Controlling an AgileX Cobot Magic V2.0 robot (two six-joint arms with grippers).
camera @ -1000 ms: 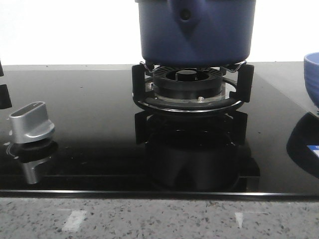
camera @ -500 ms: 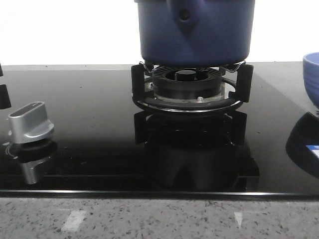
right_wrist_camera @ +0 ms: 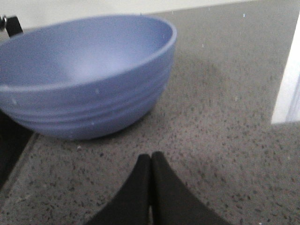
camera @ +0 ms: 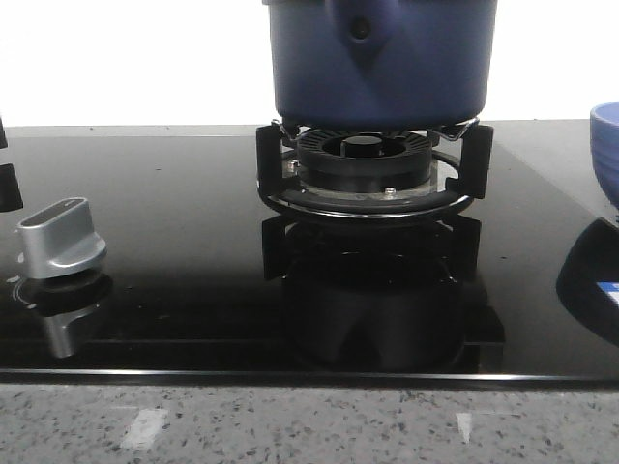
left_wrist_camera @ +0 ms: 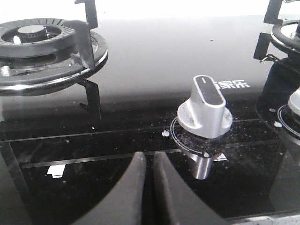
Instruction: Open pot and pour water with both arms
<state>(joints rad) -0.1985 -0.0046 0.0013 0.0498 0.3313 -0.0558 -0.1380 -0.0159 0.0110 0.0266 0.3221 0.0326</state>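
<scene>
Pot (camera: 379, 60) sits unmoved on burner (camera: 366, 159). Left gripper (left_wrist_camera: 149, 161) and right gripper (right_wrist_camera: 150, 161) closed, empty; stage unclear.

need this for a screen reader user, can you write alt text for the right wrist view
A blue ribbed bowl sits on a speckled grey stone countertop, seen from close and low. The right gripper has its dark fingers pressed together, holding nothing, just in front of the bowl and not touching it.

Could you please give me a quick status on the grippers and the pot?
Left gripper shut, empty, near knob. Right gripper shut, empty, by blue bowl. Pot on burner; top out of frame.
</scene>
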